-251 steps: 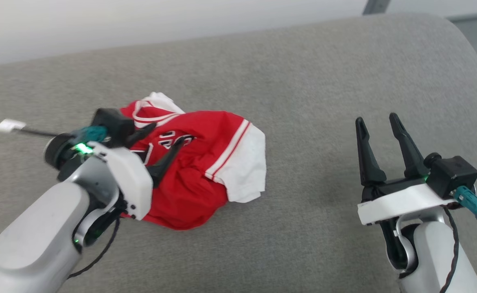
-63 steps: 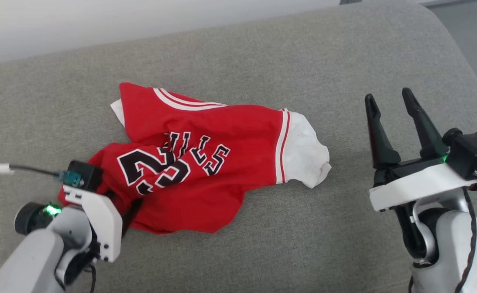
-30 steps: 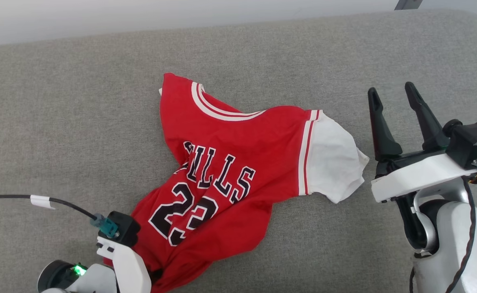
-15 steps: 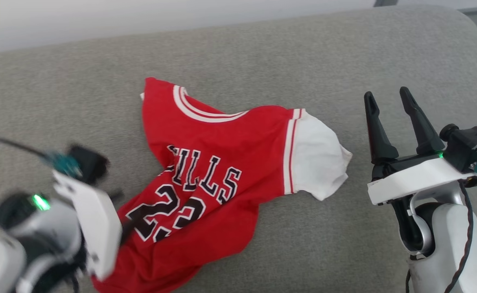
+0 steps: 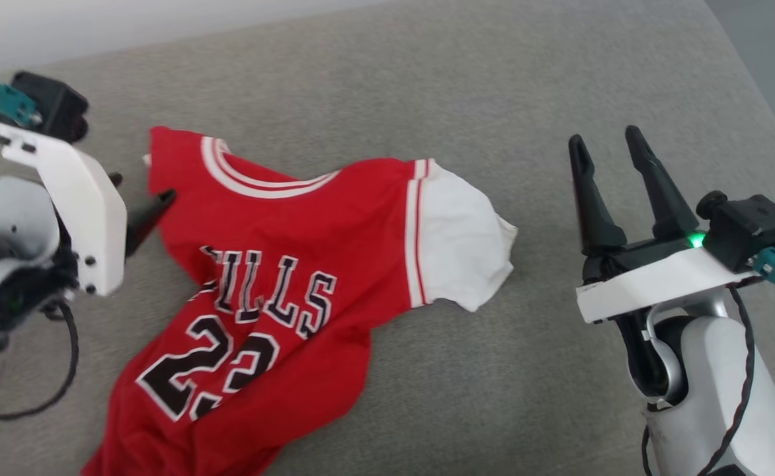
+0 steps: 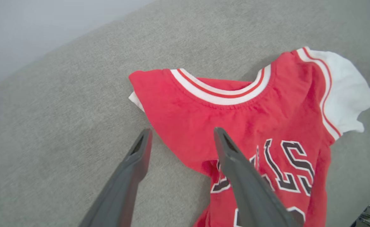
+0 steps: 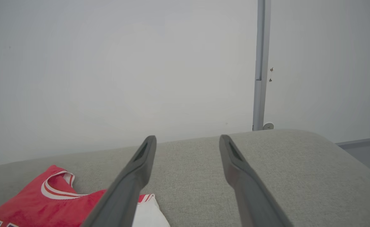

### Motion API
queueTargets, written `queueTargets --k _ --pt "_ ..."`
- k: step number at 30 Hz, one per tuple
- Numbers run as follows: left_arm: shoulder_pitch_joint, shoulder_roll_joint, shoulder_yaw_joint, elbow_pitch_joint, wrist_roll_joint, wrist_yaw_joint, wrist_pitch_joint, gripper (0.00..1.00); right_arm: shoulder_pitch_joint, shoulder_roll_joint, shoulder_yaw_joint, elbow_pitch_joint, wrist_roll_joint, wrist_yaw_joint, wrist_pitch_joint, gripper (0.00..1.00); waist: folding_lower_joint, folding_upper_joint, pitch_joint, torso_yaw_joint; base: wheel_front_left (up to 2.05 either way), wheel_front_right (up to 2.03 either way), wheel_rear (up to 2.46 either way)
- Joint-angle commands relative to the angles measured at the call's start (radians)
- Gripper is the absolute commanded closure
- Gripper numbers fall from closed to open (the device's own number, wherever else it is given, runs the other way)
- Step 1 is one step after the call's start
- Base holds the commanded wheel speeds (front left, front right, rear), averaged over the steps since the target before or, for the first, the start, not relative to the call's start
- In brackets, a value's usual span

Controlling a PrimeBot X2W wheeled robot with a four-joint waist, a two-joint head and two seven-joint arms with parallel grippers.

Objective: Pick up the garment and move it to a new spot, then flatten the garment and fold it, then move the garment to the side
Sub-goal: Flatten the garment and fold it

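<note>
The right end effector (image 5: 604, 135) is wide open and holds nothing. The garment (image 5: 334, 218) lies spread out, number side up, on the grey couch (image 5: 493, 383). By its far shoulder, the left end effector (image 5: 144, 187) is open and empty too.

A broad grey woven-fabric cushion (image 5: 546, 410), rounded at its far right corner, carries the lot. One thing lies directly on it: a red jersey-style T-shirt (image 5: 334, 225), spread print side up on the cushion's left half. Its red-and-white striped collar (image 5: 255, 186) points to the far side. Its white short sleeve (image 5: 460, 244) lies out flat to the right. The black-and-white lettering (image 5: 268, 297) runs crooked across a rumpled lower body. A sliver of white peeks from under the left shoulder.
</note>
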Motion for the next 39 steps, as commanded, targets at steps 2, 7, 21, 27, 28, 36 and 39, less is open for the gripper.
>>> queueTargets --k 2,7,21,27,28,36,39 --pt "-0.044 -0.003 -0.007 0.067 0.015 -0.014 0.001 0.00 -0.013 0.000 0.009 0.008 0.013 0.000 -0.018 0.00 0.0000 0.0000 0.035 -0.040 0.00 0.00 0.00" --pt "-0.096 -0.010 -0.018 0.202 0.035 -0.008 0.012 0.00 -0.025 0.000 0.022 0.019 0.029 0.000 -0.038 0.00 0.0000 0.0000 0.073 -0.070 0.00 0.00 0.00" --pt "-0.119 -0.093 -0.070 0.439 0.020 -0.040 0.009 1.00 -0.067 0.000 0.034 0.044 0.030 0.000 -0.059 0.00 0.0000 0.0000 0.136 -0.054 0.00 0.00 0.00" --pt "-0.153 -0.091 -0.050 0.453 0.017 -0.072 -0.057 1.00 -0.078 0.000 0.003 0.053 0.002 0.000 -0.050 0.00 0.0000 0.0000 0.123 0.014 0.00 0.00 0.00" --pt "-0.155 -0.087 -0.043 0.449 0.014 -0.073 -0.069 1.00 -0.078 0.000 -0.003 0.053 -0.004 0.000 -0.049 0.00 0.0000 0.0000 0.117 0.027 0.00 0.00 0.00" --pt "-0.087 -0.017 0.030 0.365 -0.018 -0.048 -0.131 1.00 -0.059 0.000 -0.044 0.030 -0.043 0.000 -0.011 0.00 0.0000 0.0000 0.067 0.137 0.00 0.00 0.00" --pt "-0.038 0.020 0.062 0.332 -0.036 -0.033 -0.142 1.00 -0.051 0.000 -0.050 0.023 -0.049 0.000 0.004 0.00 0.0000 0.0000 0.054 0.164 0.00 0.00 0.00"
